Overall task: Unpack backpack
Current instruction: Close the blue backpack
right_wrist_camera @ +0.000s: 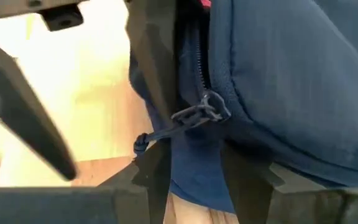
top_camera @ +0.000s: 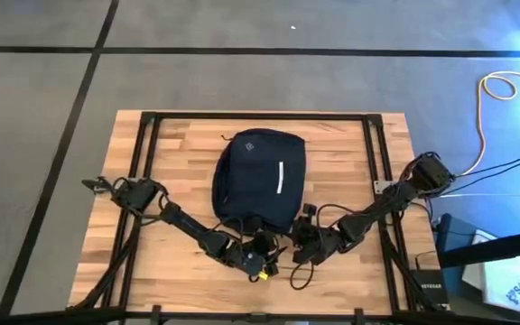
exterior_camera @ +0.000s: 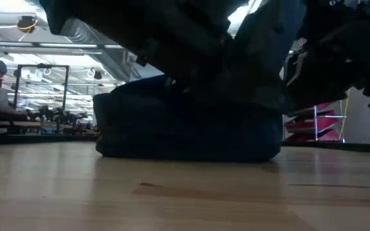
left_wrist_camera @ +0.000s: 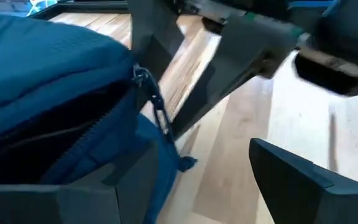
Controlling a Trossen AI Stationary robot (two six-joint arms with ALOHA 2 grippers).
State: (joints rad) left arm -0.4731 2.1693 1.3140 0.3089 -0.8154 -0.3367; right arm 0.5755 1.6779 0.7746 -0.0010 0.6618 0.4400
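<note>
We see the large dark navy soft fabric backpack [top_camera: 258, 176] lying flat near the middle of the light wooden slatted table [top_camera: 341, 271], its white stripe facing up. Both dark arms reach in toward its near edge, where the zipper runs.

Our left gripper [top_camera: 262, 255] sits just beside the backpack's near end. In the left wrist view its fingers [left_wrist_camera: 294, 180] stand apart with bare wood between them, holding nothing; the backpack [left_wrist_camera: 48, 93] lies to one side of them, its zipper partly undone with a dark gap showing, and the metal zipper pull [left_wrist_camera: 154, 102] with its cord dangles at the corner.

Our right gripper [top_camera: 298, 236] is at the same near edge, just apart from the left one. In the right wrist view its fingers [right_wrist_camera: 157, 93] stand apart over the backpack fabric [right_wrist_camera: 278, 81] along the zipper line, right by the small metal pull and knotted cord [right_wrist_camera: 191, 118].
</note>
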